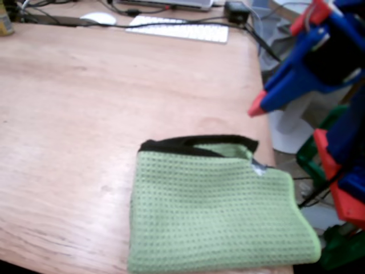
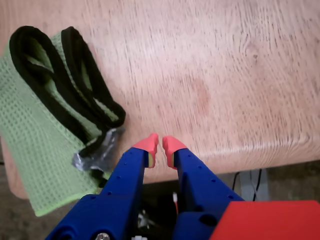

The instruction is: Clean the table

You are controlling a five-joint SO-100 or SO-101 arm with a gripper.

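In the fixed view, a folded green waffle-weave cloth with black trim [image 1: 219, 220] is seen lying on the light reddish-brown wooden table [image 1: 85, 114], at its near corner. The blue gripper with red tips [image 1: 256, 107] hangs above and beyond the cloth, apart from it.

In the wrist view, the fingers [image 2: 148, 144] are closed almost tip to tip, with nothing held, just beside the cloth's black edge. The approach is judged to be in hand; opening and lowering onto the cloth are called for next.
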